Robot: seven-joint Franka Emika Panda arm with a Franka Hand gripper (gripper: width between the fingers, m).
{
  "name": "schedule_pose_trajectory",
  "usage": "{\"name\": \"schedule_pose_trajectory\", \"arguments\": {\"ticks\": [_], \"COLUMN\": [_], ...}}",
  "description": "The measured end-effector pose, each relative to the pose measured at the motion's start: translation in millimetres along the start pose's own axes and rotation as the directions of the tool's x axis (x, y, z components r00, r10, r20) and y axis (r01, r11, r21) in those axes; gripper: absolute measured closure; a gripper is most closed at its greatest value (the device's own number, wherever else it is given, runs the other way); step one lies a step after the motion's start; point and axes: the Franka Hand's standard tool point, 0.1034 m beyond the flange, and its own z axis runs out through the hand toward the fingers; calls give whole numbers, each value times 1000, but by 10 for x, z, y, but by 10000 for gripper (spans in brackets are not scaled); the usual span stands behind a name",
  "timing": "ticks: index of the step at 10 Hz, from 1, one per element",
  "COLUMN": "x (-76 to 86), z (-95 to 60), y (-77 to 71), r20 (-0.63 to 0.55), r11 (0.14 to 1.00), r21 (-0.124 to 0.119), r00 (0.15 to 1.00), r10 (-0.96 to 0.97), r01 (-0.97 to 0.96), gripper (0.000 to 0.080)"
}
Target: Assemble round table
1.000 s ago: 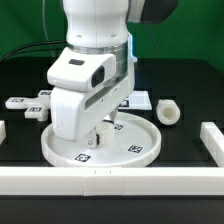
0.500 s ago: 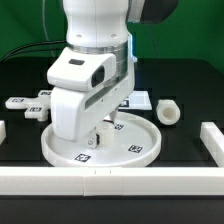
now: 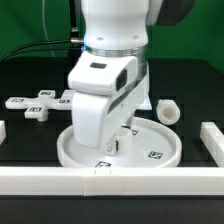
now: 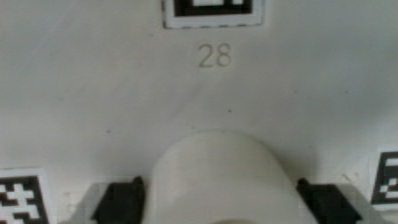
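The gripper [image 3: 113, 141], jaws clamped on the hub [image 4: 214, 168] of the round disc [image 3: 160, 152], had slid it along the counter's front edge toward the exterior view's right, nearer the leg [image 3: 168, 111], probably repositioning it for assembly

backdrop [image 3: 22, 20]: green, perhaps cloth | table [image 3: 192, 85]: black | border blocks [image 3: 150, 182]: white, front edge

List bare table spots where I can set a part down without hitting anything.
Two bare patches of black table. Exterior view's left: between the cross-shaped foot, the left border block and the round disc. Exterior view's right: between the leg, the disc and the right border block. Crowded in the middle, where the arm hangs over the disc.
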Motion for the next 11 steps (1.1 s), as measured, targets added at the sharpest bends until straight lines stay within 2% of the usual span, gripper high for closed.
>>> {"name": "schedule_pose_trajectory", "arguments": {"ticks": [2, 4, 8, 11], "x": [133, 264, 397, 412], "z": [9, 13, 13, 15], "y": [-50, -111, -177, -184], "r20": [-3, 1, 2, 13], "r11": [1000, 999, 998, 996], "r21": [-5, 2, 3, -5], "r00": [1000, 999, 998, 996], "r10": [14, 37, 66, 88], "r01": [-14, -37, -66, -88], "gripper": [389, 389, 389, 389]}}
